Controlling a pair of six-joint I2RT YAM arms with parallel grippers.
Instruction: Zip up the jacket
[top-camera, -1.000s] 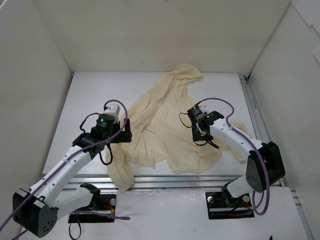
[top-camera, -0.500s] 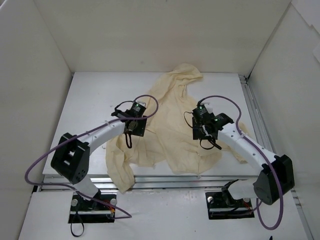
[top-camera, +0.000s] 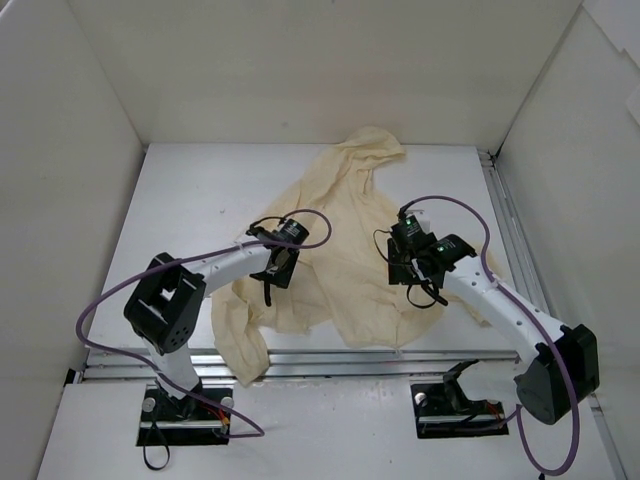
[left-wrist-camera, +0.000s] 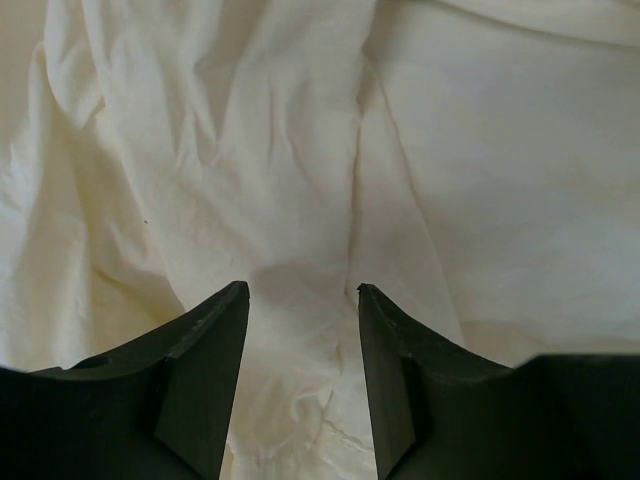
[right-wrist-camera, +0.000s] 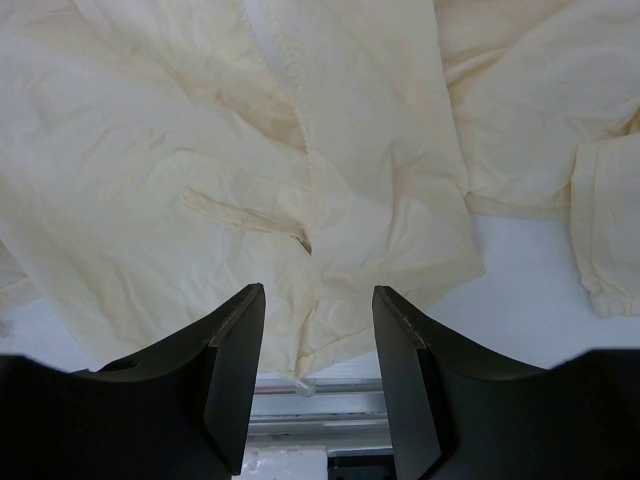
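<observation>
The jacket (top-camera: 340, 225) lies spread and wrinkled on the white table, hood (top-camera: 375, 148) toward the back wall. My left gripper (top-camera: 278, 272) points down over the jacket's left part. In the left wrist view it (left-wrist-camera: 300, 292) is open, with only creased cloth (left-wrist-camera: 300, 150) showing beneath the gap. My right gripper (top-camera: 414, 274) hovers over the jacket's right front. In the right wrist view it (right-wrist-camera: 318, 292) is open above the lower hem, where a front seam (right-wrist-camera: 300, 130) runs down to a small pale zipper end (right-wrist-camera: 305, 384) at the cloth's edge.
White walls box in the table (top-camera: 180, 200) on three sides. An aluminium rail (top-camera: 420, 356) runs along the near edge and another (top-camera: 506, 220) along the right side. One sleeve (top-camera: 245, 350) hangs over the front rail. Purple cables (top-camera: 310, 225) loop above both arms.
My left arm has swung right from the jacket's left edge onto the cloth, and its jaws have narrowed. My right gripper has risen slightly.
</observation>
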